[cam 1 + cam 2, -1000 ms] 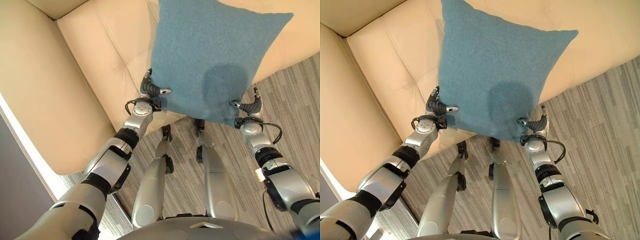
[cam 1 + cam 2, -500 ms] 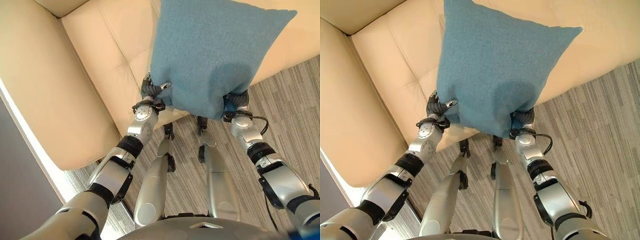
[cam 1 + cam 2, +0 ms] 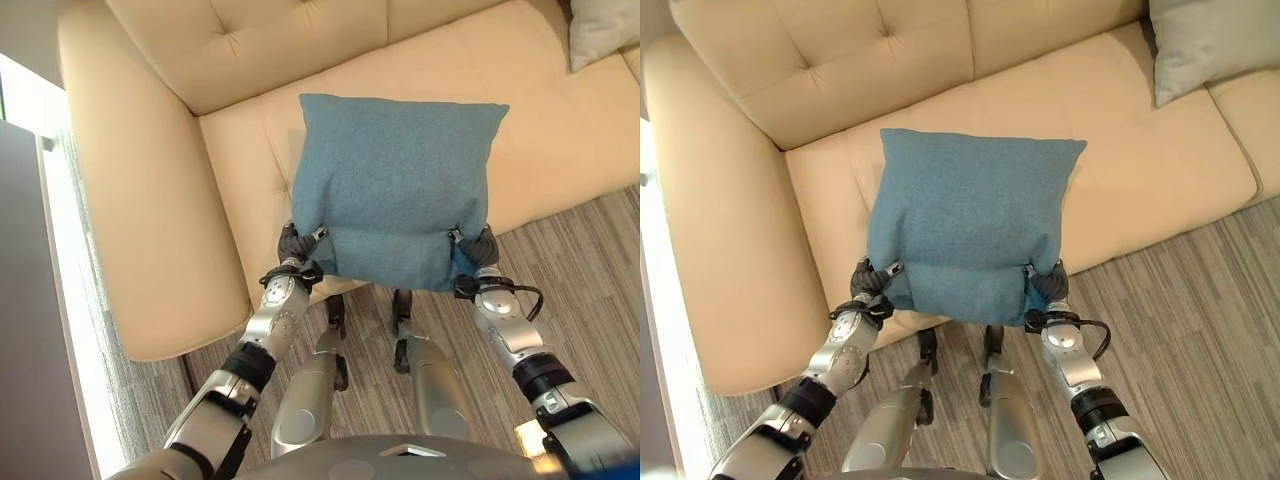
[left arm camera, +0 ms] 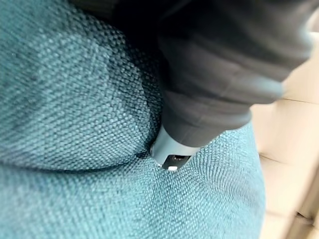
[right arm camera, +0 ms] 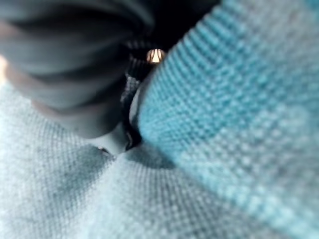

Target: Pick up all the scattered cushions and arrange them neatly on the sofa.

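1. Left eye view: we hold the blue cushion [image 3: 395, 180] by its near lower edge, above the front of the cream sofa [image 3: 140, 200] seat, close to the sofa's left armrest. Our left hand [image 3: 295, 245] pinches the cushion's lower left corner, fingers curled into the cloth, thumb lying over the fabric. Our right hand [image 3: 480, 248] grips the lower right corner in like manner, its fingers partly buried in the cloth. The near edge bunches between the two hands. A grey cushion [image 3: 600, 30] lies on the seat well apart, at the far right. Striped grey carpet [image 3: 590, 240] runs before the sofa.

2. Right eye view: we see the same cushion [image 3: 970, 220] spread flat and facing up, its far edge reaching toward the tufted backrest [image 3: 870, 60]. Whether its underside touches the seat we cannot tell. The grey cushion [image 3: 1205, 45] leans against the backrest on the right part of the seat.

3. Left wrist view: we see teal woven cloth [image 4: 75, 124] pressed right against our left hand; a silver finger [image 4: 169, 152] digs into a fold of it under the dark cover. A strip of cream sofa shows beside it.

4. Right wrist view: we see blue weave [image 5: 239, 124] wrapped close around our right hand's dark cover [image 5: 75, 64], the cloth folded in against it, so this hand is clamped on the cushion.
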Controlling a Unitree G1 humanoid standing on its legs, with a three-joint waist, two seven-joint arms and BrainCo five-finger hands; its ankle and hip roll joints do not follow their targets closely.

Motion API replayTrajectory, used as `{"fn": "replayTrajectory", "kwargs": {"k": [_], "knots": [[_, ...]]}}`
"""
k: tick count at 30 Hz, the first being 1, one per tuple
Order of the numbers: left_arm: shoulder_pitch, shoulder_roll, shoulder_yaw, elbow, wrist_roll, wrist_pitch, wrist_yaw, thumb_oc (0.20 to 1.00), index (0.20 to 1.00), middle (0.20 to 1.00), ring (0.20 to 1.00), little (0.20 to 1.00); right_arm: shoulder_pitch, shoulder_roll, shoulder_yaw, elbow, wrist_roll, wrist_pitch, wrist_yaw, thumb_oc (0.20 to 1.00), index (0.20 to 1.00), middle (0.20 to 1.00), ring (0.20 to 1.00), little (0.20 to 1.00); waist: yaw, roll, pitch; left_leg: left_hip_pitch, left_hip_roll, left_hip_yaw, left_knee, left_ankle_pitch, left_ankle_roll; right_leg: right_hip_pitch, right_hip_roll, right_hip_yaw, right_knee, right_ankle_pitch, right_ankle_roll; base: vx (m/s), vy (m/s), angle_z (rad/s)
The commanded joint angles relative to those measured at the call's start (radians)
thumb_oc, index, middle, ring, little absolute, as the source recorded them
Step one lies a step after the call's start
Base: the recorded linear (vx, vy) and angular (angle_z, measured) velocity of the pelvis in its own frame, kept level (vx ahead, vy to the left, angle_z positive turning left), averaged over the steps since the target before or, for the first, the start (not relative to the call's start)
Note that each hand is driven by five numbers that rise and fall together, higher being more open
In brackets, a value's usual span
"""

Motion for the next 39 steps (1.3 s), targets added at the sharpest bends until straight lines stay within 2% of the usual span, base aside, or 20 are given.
{"fn": "replayTrajectory", "kwargs": {"k": [1, 3, 5, 7, 10, 11, 14, 16, 20, 22, 23, 24, 25, 27, 29, 30, 31, 34, 38, 39], "knots": [[-0.071, -0.029, -0.068, -0.085, 0.120, -0.041, -0.114, 0.200, 0.200, 0.200, 0.200, 0.200, -0.016, 0.045, 0.001, -0.124, -0.069, -0.080, 0.049, 0.200, 0.200, 0.200, 0.200, 0.200, 0.012, -0.077, -0.082, 0.072, -0.024, -0.042, 0.034, -0.128, -0.022, 0.155, -0.045, -0.031, -0.206, 0.071, 0.114, 0.07, -0.031, 0.20], [-0.025, -0.012, -0.068, -0.123, 0.133, -0.037, -0.125, 0.200, 0.200, 0.200, 0.200, 0.200, 0.026, 0.038, -0.011, -0.168, -0.080, -0.081, 0.059, 0.200, 0.200, 0.200, 0.200, 0.200, 0.018, -0.080, -0.100, 0.100, -0.021, -0.050, 0.036, -0.134, -0.023, 0.188, -0.041, -0.040, -0.206, 0.055, 0.111, 0.08, -0.042, 0.14], [0.051, 0.020, -0.064, -0.190, 0.132, -0.031, -0.147, 0.200, 0.200, 0.200, 0.200, 0.200, 0.103, 0.027, -0.036, -0.241, -0.093, -0.083, 0.078, 0.200, 0.200, 0.200, 0.200, 0.200, 0.029, -0.079, -0.133, 0.157, -0.012, -0.065, 0.040, -0.148, -0.027, 0.247, -0.031, -0.066, -0.179, 0.011, 0.100, 0.14, -0.085, 0.40], [0.110, 0.050, -0.057, -0.235, 0.141, -0.026, -0.166, 0.200, 0.200, 0.200, 0.200, 0.200, 0.183, 0.016, -0.079, -0.291, -0.091, -0.088, 0.083, 0.200, 0.200, 0.200, 0.200, 0.200, 0.037, -0.083, -0.147, 0.197, -0.010, -0.106, 0.098, -0.180, -0.040, 0.323, -0.017, -0.088, -0.142, -0.043, 0.081, 0.15, -0.126, 0.79], [0.152, 0.060, -0.042, -0.225, 0.139, -0.012, -0.182, 0.200, 0.200, 0.200, 0.200, 0.200, 0.219, 0.007, -0.092, -0.280, -0.080, -0.087, 0.099, 0.200, 0.200, 0.200, 0.200, 0.200, 0.045, -0.101, -0.151, 0.174, -0.027, -0.129, 0.226, -0.222, -0.051, 0.398, -0.009, -0.105, -0.166, -0.057, 0.067, 0.07, -0.080, 0.85], [0.151, 0.058, -0.042, -0.218, 0.141, -0.008, -0.186, 0.200, 0.200, 0.200, 0.200, 0.200, 0.222, 0.008, -0.097, -0.276, -0.075, -0.086, 0.102, 0.200, 0.200, 0.200, 0.200, 0.200, 0.046, -0.105, -0.148, 0.161, -0.030, -0.131, 0.246, -0.223, -0.055, 0.408, -0.010, -0.111, -0.171, -0.058, 0.065, 0.00, 0.021, 0.38], [0.133, 0.048, -0.057, -0.196, 0.149, 0.000, -0.178, 0.200, 0.200, 0.200, 0.200, 0.200, 0.214, 0.009, -0.118, -0.264, -0.067, -0.077, 0.084, 0.200, 0.200, 0.200, 0.200, 0.200, 0.055, -0.115, -0.142, 0.032, -0.042, -0.099, 0.225, -0.163, -0.057, 0.389, -0.020, -0.169, -0.166, -0.071, 0.062, 0.02, 0.071, 0.88], [0.148, 0.050, -0.046, -0.201, 0.156, 0.001, -0.177, 0.200, 0.200, 0.200, 0.200, 0.200, 0.208, 0.020, -0.115, -0.262, -0.073, -0.075, 0.082, 0.200, 0.200, 0.200, 0.200, 0.200, 0.060, -0.114, -0.151, 0.055, -0.035, -0.090, 0.193, -0.170, -0.048, 0.385, -0.013, -0.164, -0.151, -0.083, 0.065, 0.18, 0.115, 0.73], [0.171, 0.077, -0.022, -0.209, 0.176, 0.014, -0.181, 0.200, 0.200, 0.200, 0.200, 0.200, 0.201, 0.051, -0.104, -0.257, -0.090, -0.060, 0.099, 0.200, 0.200, 0.200, 0.200, 0.200, 0.065, -0.131, -0.165, 0.107, -0.038, -0.066, 0.157, -0.181, -0.019, 0.391, -0.033, -0.143, -0.086, -0.104, 0.088, 0.22, 0.195, -0.54], [0.195, 0.108, 0.001, -0.228, 0.188, 0.016, -0.180, 0.200, 0.200, 0.200, 0.200, 0.200, 0.182, 0.076, -0.087, -0.252, -0.099, -0.055, 0.117, 0.200, 0.200, 0.200, 0.200, 0.200, 0.081, -0.129, -0.151, 0.169, -0.038, -0.040, 0.140, -0.205, 0.021, 0.350, -0.070, -0.107, 0.066, -0.089, 0.124, 0.15, 0.241, -0.67], [0.195, 0.108, 0.002, -0.229, 0.188, 0.017, -0.180, 0.200, 0.200, 0.200, 0.200, 0.200, 0.181, 0.077, -0.086, -0.252, -0.099, -0.055, 0.117, 0.200, 0.200, 0.200, 0.200, 0.200, 0.083, -0.130, -0.150, 0.170, -0.038, -0.037, 0.139, -0.206, 0.021, 0.347, -0.072, -0.103, 0.070, -0.090, 0.124, 0.09, 0.215, -0.83], [0.199, 0.121, 0.010, -0.236, 0.186, 0.016, -0.178, 0.200, 0.200, 0.200, 0.200, 0.200, 0.170, 0.084, -0.077, -0.251, -0.094, -0.053, 0.126, 0.200, 0.200, 0.200, 0.200, 0.200, 0.078, -0.117, -0.137, 0.182, -0.035, -0.035, 0.141, -0.213, 0.040, 0.301, -0.075, -0.080, 0.174, -0.077, 0.136, 0.08, 0.182, -0.67], [0.207, 0.125, 0.022, -0.243, 0.184, 0.015, -0.182, 0.200, 0.200, 0.200, 0.200, 0.200, 0.174, 0.089, -0.078, -0.257, -0.093, -0.055, 0.135, 0.200, 0.200, 0.200, 0.200, 0.200, 0.076, -0.108, -0.129, 0.202, -0.036, -0.037, 0.138, -0.224, 0.051, 0.262, -0.074, -0.059, 0.220, -0.067, 0.143, 0.13, 0.192, -0.56], [0.218, 0.119, 0.024, -0.243, 0.182, 0.014, -0.190, 0.200, 0.200, 0.200, 0.200, 0.200, 0.179, 0.085, -0.081, -0.262, -0.100, -0.054, 0.141, 0.200, 0.200, 0.200, 0.200, 0.200, 0.073, -0.105, -0.133, 0.236, -0.045, -0.045, 0.121, -0.238, 0.055, 0.265, -0.070, -0.044, 0.136, -0.072, 0.129, 0.17, 0.066, -0.08], [0.218, 0.119, 0.024, -0.243, 0.182, 0.014, -0.190, 0.200, 0.200, 0.200, 0.200, 0.200, 0.179, 0.085, -0.081, -0.262, -0.100, -0.054, 0.141, 0.200, 0.200, 0.200, 0.200, 0.200, 0.073, -0.105, -0.133, 0.236, -0.045, -0.045, 0.121, -0.238, 0.055, 0.266, -0.070, -0.044, 0.136, -0.072, 0.129, 0.16, -0.016, 0.10], [0.212, 0.105, 0.024, -0.240, 0.174, 0.010, -0.186, 0.200, 0.200, 0.200, 0.200, 0.200, 0.157, 0.078, -0.075, -0.262, -0.098, -0.052, 0.138, 0.200, 0.200, 0.200, 0.200, 0.200, 0.063, -0.108, -0.130, 0.269, -0.054, -0.057, 0.118, -0.263, 0.051, 0.219, -0.079, -0.013, 0.007, -0.012, 0.135, 0.30, -0.091, 0.09], [0.210, 0.103, 0.026, -0.241, 0.176, 0.003, -0.190, 0.200, 0.200, 0.200, 0.200, 0.200, 0.158, 0.070, -0.078, -0.268, -0.102, -0.053, 0.138, 0.200, 0.200, 0.200, 0.200, 0.200, 0.059, -0.116, -0.129, 0.282, -0.061, -0.068, 0.126, -0.275, 0.047, 0.239, -0.072, 0.004, -0.029, 0.001, 0.144, 0.40, -0.164, 0.03], [0.209, 0.090, 0.021, -0.242, 0.179, 0.000, -0.191, 0.200, 0.200, 0.200, 0.200, 0.200, 0.164, 0.063, -0.086, -0.275, -0.113, -0.057, 0.138, 0.200, 0.200, 0.200, 0.200, 0.200, 0.057, -0.122, -0.141, 0.296, -0.056, -0.082, 0.121, -0.281, 0.032, 0.269, -0.059, -0.003, -0.055, 0.001, 0.134, 0.17, -0.135, 0.17], [0.176, 0.064, -0.009, -0.238, 0.170, -0.001, -0.191, 0.200, 0.200, 0.200, 0.200, 0.200, 0.184, 0.037, -0.116, -0.283, -0.098, -0.067, 0.127, 0.200, 0.200, 0.200, 0.200, 0.200, 0.044, -0.133, -0.155, 0.265, -0.027, -0.119, 0.178, -0.287, -0.028, 0.334, -0.031, -0.059, -0.113, -0.028, 0.101, 0.13, -0.204, 0.69], [0.176, 0.064, -0.009, -0.238, 0.170, -0.001, -0.191, 0.200, 0.200, 0.200, 0.200, 0.200, 0.184, 0.037, -0.116, -0.283, -0.098, -0.068, 0.128, 0.200, 0.200, 0.200, 0.200, 0.200, 0.042, -0.132, -0.155, 0.263, -0.027, -0.121, 0.182, -0.288, -0.028, 0.334, -0.031, -0.062, -0.113, -0.028, 0.101, 0.07, -0.175, 1.18]]}}
